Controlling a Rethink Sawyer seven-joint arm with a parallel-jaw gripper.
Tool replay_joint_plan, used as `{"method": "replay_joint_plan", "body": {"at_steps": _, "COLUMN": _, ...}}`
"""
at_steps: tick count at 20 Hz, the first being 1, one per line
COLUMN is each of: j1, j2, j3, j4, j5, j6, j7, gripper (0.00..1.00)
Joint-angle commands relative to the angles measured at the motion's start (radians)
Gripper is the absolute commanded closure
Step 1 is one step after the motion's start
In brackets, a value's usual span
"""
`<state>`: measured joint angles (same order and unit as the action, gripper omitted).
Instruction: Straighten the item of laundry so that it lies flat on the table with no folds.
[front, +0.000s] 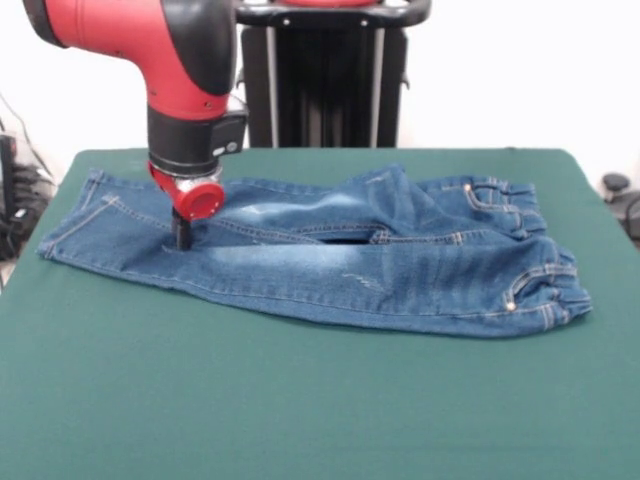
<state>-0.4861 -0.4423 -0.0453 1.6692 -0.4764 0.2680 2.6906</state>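
Only 1 view, the front one. Jeans (330, 262) lie across the far half of the table (300, 400), long axis running left to right in the picture. Waistband end with the elastic gathers sits at picture right, near the right table edge; leg hems at picture left, near the left edge. Both legs overlap: the nearer leg lies mostly flat, the farther leg is bunched, with a raised fold peaking around the middle of the garment. A dark gap shows between the 2 legs near the crotch. Orange-tan stitching visible along the seams and pockets at the right end. Faded patches on the thighs.

Arm comes down from top left, red and black, ending in a red round wrist part. Gripper (181, 238) is down on the denim on the left part of the jeans, where the 2 legs meet. Tips look dark and narrow, pressed into the cloth; jaws are closed.

Near half of the table is bare green.
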Motion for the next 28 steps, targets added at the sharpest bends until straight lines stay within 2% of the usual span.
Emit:
{"method": "replay_joint_plan", "body": {"at_steps": 1, "j1": -0.026, "j2": 0.093, "j3": -0.023, "j4": -0.068, "j5": -0.042, "j6": -0.135, "j7": 0.035, "gripper": 1.0}}
{"method": "replay_joint_plan", "body": {"at_steps": 3, "j1": -0.058, "j2": 0.079, "j3": 0.0, "j4": -0.063, "j5": -0.057, "j6": -0.132, "j7": -0.009, "gripper": 1.0}}
{"method": "replay_joint_plan", "body": {"at_steps": 6, "j1": -0.094, "j2": 0.105, "j3": 0.02, "j4": -0.107, "j5": -0.098, "j6": -0.148, "j7": -0.066, "gripper": 1.0}}
{"method": "replay_joint_plan", "body": {"at_steps": 11, "j1": -0.022, "j2": 0.182, "j3": -0.099, "j4": -0.246, "j5": -0.183, "j6": -0.233, "j7": -0.056, "gripper": 1.0}}
{"method": "replay_joint_plan", "body": {"at_steps": 18, "j1": -0.075, "j2": 0.139, "j3": -0.033, "j4": -0.229, "j5": -0.239, "j6": -0.187, "j7": -0.096, "gripper": 1.0}}
{"method": "replay_joint_plan", "body": {"at_steps": 21, "j1": -0.064, "j2": 0.119, "j3": -0.037, "j4": -0.221, "j5": -0.249, "j6": -0.175, "j7": -0.085, "gripper": 1.0}}
{"method": "replay_joint_plan", "body": {"at_steps": 23, "j1": 0.006, "j2": 0.14, "j3": -0.121, "j4": -0.239, "j5": -0.253, "j6": -0.288, "j7": -0.012, "gripper": 1.0}}
{"method": "replay_joint_plan", "body": {"at_steps": 25, "j1": 0.065, "j2": 0.183, "j3": -0.205, "j4": -0.262, "j5": -0.205, "j6": -0.423, "j7": 0.032, "gripper": 1.0}}
{"method": "replay_joint_plan", "body": {"at_steps": 28, "j1": 0.152, "j2": 0.201, "j3": -0.316, "j4": -0.264, "j5": -0.123, "j6": -0.47, "j7": 0.067, "gripper": 1.0}}
